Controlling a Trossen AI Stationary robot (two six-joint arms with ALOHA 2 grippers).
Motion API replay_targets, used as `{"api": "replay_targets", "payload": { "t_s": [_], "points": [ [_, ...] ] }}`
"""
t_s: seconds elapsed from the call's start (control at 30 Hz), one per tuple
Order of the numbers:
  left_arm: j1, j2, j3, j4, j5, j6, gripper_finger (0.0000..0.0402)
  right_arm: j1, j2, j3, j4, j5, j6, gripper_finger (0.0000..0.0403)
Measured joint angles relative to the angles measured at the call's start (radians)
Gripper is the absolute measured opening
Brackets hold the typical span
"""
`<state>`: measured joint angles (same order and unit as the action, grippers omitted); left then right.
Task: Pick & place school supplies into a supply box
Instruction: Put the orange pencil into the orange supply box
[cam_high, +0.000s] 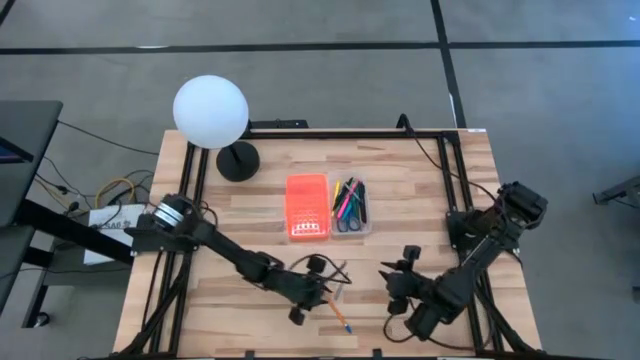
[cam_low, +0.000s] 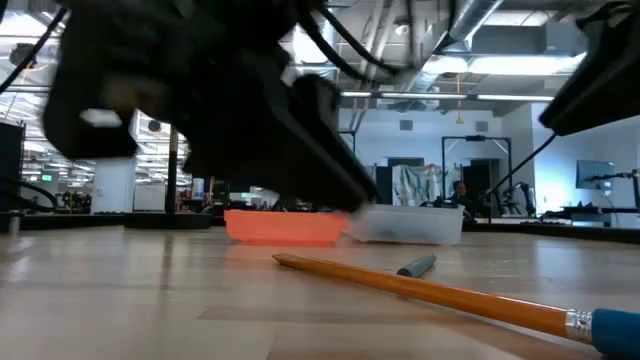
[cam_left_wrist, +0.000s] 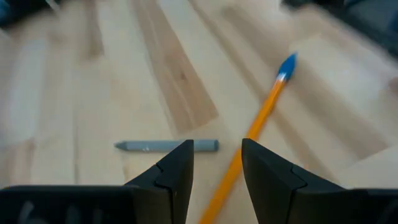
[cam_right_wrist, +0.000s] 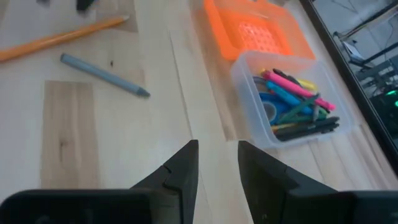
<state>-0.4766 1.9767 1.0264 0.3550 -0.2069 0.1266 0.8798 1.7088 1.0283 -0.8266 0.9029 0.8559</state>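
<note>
Nearest, on the front part of the tabletop, lie the last two loose supplies. The orange pencil (cam_high: 338, 317) with its blue eraser end lies aslant, and just beside it is a short grey crayon-like stick (cam_left_wrist: 166, 145). That makes two items left out, one of each.

The left end effector (cam_left_wrist: 216, 163) hovers low over this pair, its fingers (cam_left_wrist: 176, 171) parted by a narrow gap and holding nothing. In its wrist view the pencil shaft runs into that gap, while the grey stick lies crosswise just ahead of the fingertips. The right end effector (cam_right_wrist: 217, 163) waits to the right at the same near depth, also narrowly parted and empty.

Both items should be light and stiff. The pencil is thin, smooth and prone to roll or pivot, so I would take it across the shaft near its middle, fingers square to its length. The grey stick is shorter, so a mid-length pinch suits it as well, though it may skid on the wood.

Farther back, mid-table, sits one clear tray (cam_high: 350, 204), already holding a bundle of pens and markers in pink, yellow, blue, green and black; the count is unclear. One orange open basket lies touching its left side. Farthest, at the back left, stands one white globe lamp (cam_high: 211, 112).
</note>
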Motion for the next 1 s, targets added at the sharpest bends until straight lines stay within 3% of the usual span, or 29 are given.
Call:
{"api": "replay_targets", "payload": {
  "t_s": [0.17, 0.33, 0.47, 0.77, 1.0],
  "points": [
    [0.022, 0.085, 0.139, -0.200, 0.022, 0.001, 0.0130, 0.062, 0.000, 0.000, -0.094, 0.022, 0.136, 0.0106],
    [0.033, 0.099, 0.197, -0.288, 0.089, 0.004, 0.0129, 0.111, 0.000, 0.000, -0.177, 0.065, 0.244, 0.0106],
    [0.042, 0.100, 0.201, -0.317, 0.151, 0.004, 0.0129, 0.130, 0.000, 0.000, -0.198, 0.070, 0.295, 0.0106],
    [0.042, 0.100, 0.201, -0.322, 0.097, 0.011, 0.0129, 0.129, 0.000, 0.000, -0.194, 0.069, 0.297, 0.0106],
    [0.068, 0.100, 0.201, -0.327, 0.225, 0.016, 0.0129, 0.123, 0.000, 0.000, -0.194, 0.069, 0.297, 0.0106]
  ]
}}
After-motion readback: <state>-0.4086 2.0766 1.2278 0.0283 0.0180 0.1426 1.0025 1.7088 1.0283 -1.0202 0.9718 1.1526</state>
